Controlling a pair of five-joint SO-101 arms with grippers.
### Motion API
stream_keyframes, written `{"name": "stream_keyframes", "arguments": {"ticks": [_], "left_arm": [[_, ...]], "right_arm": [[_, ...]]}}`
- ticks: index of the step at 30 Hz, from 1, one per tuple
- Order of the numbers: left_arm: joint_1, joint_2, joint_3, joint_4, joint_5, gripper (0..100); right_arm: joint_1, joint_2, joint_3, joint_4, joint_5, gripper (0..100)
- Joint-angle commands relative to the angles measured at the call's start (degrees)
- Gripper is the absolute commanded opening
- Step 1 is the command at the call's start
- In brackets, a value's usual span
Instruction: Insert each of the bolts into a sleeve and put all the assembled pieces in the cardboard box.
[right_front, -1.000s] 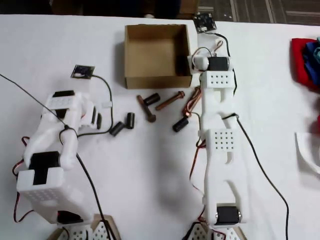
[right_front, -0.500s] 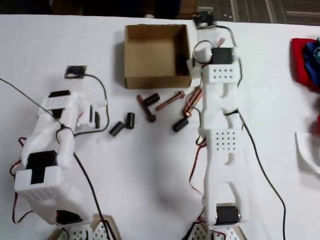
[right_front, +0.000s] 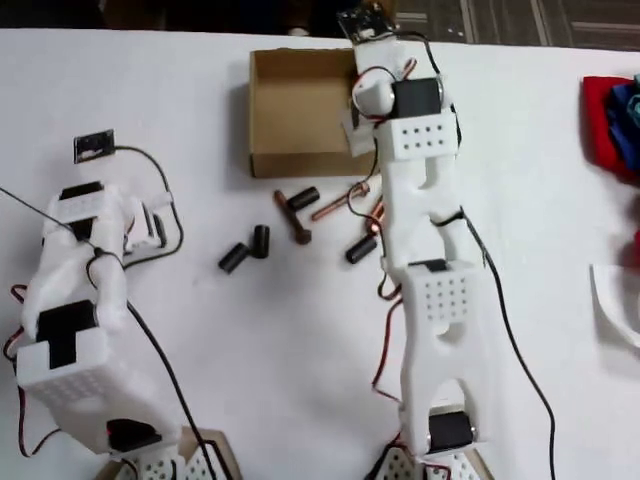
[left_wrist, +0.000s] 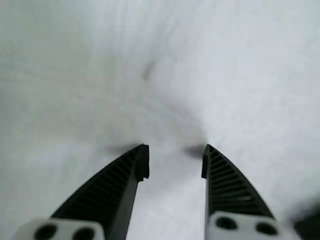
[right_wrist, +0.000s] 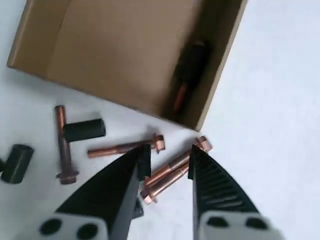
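The cardboard box (right_front: 300, 110) stands at the back middle of the table. In the right wrist view the box (right_wrist: 110, 45) holds one assembled piece (right_wrist: 187, 70), a black sleeve with a copper bolt in it. In front of the box lie loose copper bolts (right_front: 292, 217) (right_front: 335, 205) and black sleeves (right_front: 305, 197) (right_front: 260, 240) (right_front: 233, 258) (right_front: 360, 250). My right gripper (right_wrist: 168, 156) is open, hanging above two side-by-side bolts (right_wrist: 175, 167) near the box's corner. My left gripper (left_wrist: 174, 161) is open over bare white table, well left of the sleeves (right_front: 152, 225).
The right arm (right_front: 415, 140) stretches along the box's right side and covers part of two bolts. A red cloth (right_front: 610, 110) and a white object (right_front: 615, 300) lie at the far right edge. Cables trail from both arms across the table.
The right arm has stretched farther back and swung left over the box's right side. The left arm has pulled back to the left, away from the sleeves.
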Motion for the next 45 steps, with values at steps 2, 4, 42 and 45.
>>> {"name": "stream_keyframes", "arguments": {"ticks": [2, 4, 42, 45], "left_arm": [[-0.6, -0.4, -2.2, -0.3, 0.5, 19], [-0.6, -0.3, -2.2, -0.3, 0.4, 19], [-0.5, 0.0, -2.2, -1.1, 0.4, 19], [-0.5, 0.0, -2.2, -1.1, 0.4, 19]], "right_arm": [[-5.4, -19.8, 27.9, 1.2, -8.6, 11.9], [-6.7, -23.8, 35.6, -0.3, -13.4, 13.9], [-4.1, 3.8, 34.7, -2.2, -51.6, 2.3], [-3.6, 3.8, 34.5, -1.0, -48.8, 2.0]]}}
